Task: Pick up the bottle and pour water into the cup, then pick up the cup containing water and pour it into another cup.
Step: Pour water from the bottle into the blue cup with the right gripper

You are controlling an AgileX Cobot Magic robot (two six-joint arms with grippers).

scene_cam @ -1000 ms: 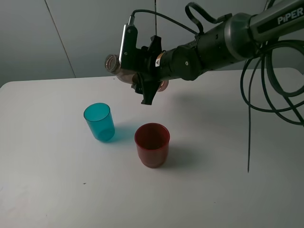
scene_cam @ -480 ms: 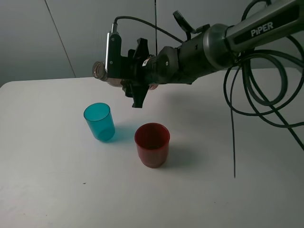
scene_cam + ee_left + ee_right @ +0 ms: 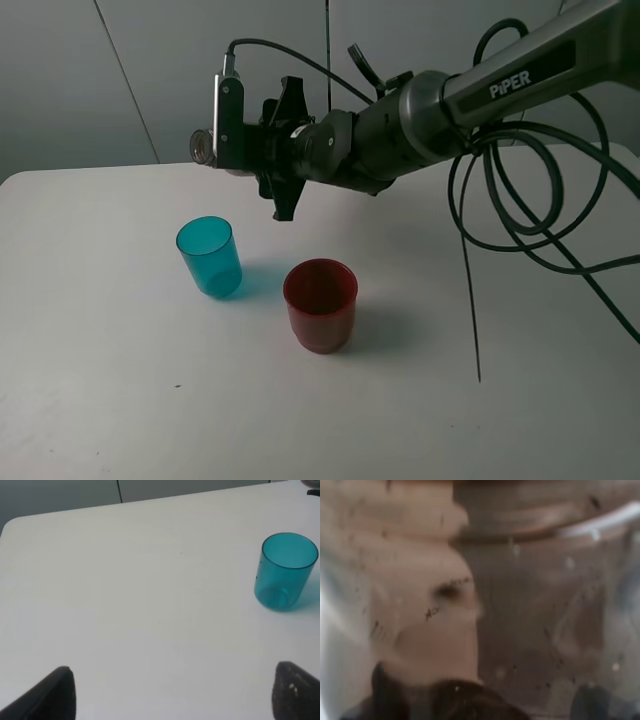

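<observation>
Pinching the bottle [image 3: 207, 148] nearly level, the right hand [image 3: 262, 152] holds its neck high beside the cup [image 3: 210, 256], apparently aligning for the pour.

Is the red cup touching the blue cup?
No, the red cup and the blue cup stand apart with bare table between them.

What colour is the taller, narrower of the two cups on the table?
That cup is translucent teal-blue, and it shows best in the left wrist view.
</observation>
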